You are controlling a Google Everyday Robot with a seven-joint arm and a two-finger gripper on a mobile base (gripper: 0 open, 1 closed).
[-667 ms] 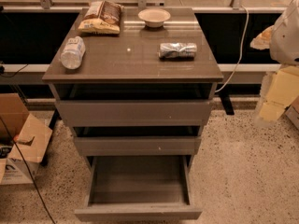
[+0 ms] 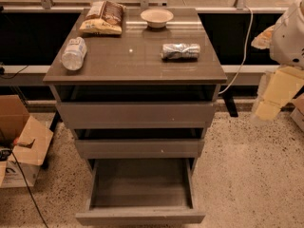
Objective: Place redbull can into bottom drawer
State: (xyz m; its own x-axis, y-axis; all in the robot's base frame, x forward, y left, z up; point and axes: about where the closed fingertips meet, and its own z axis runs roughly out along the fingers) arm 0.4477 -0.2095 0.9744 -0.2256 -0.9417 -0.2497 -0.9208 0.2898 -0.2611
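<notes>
The claw hangs at the right side of the view, well to the right of the redbull can and lower, off the table and over the speckled floor. It shows only as a blurred pale-yellow shape, but it is fully open. Above it, a white rounded arm part is cut off by the picture's edge.

The redbull can lies on its side on the right half of the table, touching nothing. A bowl stands behind the can, slightly to its left. A snack bag lies farther left of the can, and a water bottle lies well left of it. Below the can, the bottom drawer is pulled out, its front almost at the lower edge. The two drawers above show only dark gaps that hide their insides.
</notes>
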